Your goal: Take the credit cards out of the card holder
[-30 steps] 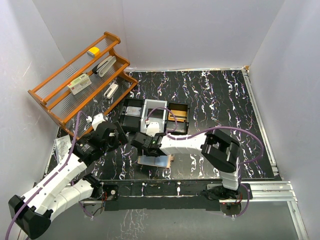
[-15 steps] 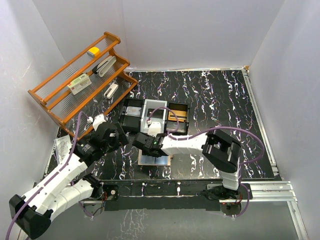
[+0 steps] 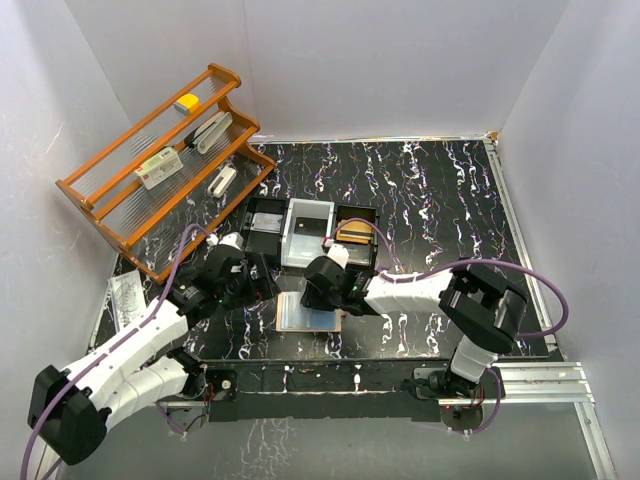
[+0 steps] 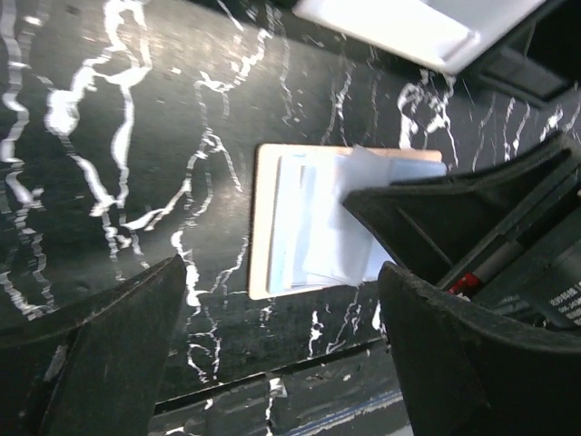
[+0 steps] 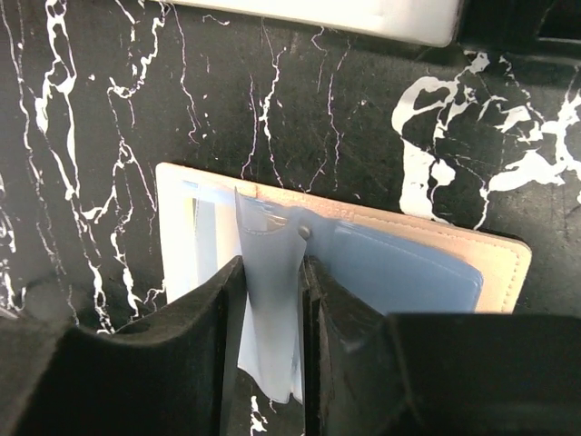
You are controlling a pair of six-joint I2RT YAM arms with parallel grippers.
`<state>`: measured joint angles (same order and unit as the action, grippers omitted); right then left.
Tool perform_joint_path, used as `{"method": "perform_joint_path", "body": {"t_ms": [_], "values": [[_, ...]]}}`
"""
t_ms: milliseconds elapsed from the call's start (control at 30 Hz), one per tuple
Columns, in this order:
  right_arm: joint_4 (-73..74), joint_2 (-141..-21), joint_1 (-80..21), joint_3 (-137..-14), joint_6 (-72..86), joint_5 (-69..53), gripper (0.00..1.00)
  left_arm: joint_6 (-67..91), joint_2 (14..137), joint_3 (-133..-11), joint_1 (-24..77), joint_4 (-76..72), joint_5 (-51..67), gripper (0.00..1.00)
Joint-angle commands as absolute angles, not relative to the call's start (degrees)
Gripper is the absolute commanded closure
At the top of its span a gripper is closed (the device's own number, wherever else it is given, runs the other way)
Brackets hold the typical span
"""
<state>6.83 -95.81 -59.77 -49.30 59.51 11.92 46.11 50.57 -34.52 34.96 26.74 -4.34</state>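
Close to the near edge of the black, white-veined worktop point(image 3: 440, 200), the beige card holder point(image 3: 295, 312) lay open and flat, its inner slots facing up. The right claw point(image 5: 270, 272) stood over its middle, its fingers part open around a clear plastic sleeve. The fingers were on either side of that sleeve, which stood on edge and rose up out of the left half of the holder. A blue-grey card point(image 5: 399, 272) lay tucked flat in the right half, with only the tan border of the holder showing around it.

Just left of the holder hung the left claw point(image 4: 281, 272) with its fingers point(image 4: 100, 345) spread wide apart and nothing between them. In the left wrist view, the holder lay on the worktop below the gap, and the right claw's dark finger crossed over its right side. The left claw touched neither the holder nor the card.

Farther back, just beyond the two claws, sat a three-compartment tray point(image 3: 310, 205), black at both ends and grey in the middle. An orange-brown card point(image 3: 355, 232) lay in its right compartment.

At the far left, a wooden rack point(image 3: 100, 195) leaned back towards the wall. On its shelves were a small white box point(image 3: 158, 168), a yellow object point(image 3: 186, 102) and a few pale items too small to identify.
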Motion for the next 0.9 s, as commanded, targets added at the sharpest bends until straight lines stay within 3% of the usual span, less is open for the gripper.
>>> {"method": "perform_joint_path", "body": {"t_ms": [0, 133, 300, 433, 733, 867], "values": [[2.67, -95.32, -59.15, -47.37, 60.83, 6.15, 0.72, 42.74, 54.42, -32.42, 34.63, 17.82, 8.32, 0.2], [8.79, -97.1, -59.25, -51.32, 58.82, 7.51, 0.63, 44.61, 55.97, -33.03, 34.64, 20.72, 5.28, 0.34], [16.82, -100.18, -60.22, -58.98, 55.41, 10.61, 0.44, 48.99, 50.35, -33.56, 34.63, 27.19, -5.43, 0.28], [23.89, -104.67, -61.96, -66.14, 53.78, 14.44, 0.37, 50.48, 46.85, -34.02, 34.63, 31.4, -10.82, 0.27], [39.09, -115.69, -66.51, -78.54, 53.58, 25.44, 0.33, 52.47, 43.07, -35.06, 34.63, 35.49, -16.14, 0.24], [41.95, -118.19, -67.63, -80.7, 54.16, 27.93, 0.4, 52.69, 41.88, -34.96, 34.67, 36.09, -17.18, 0.24]]}}
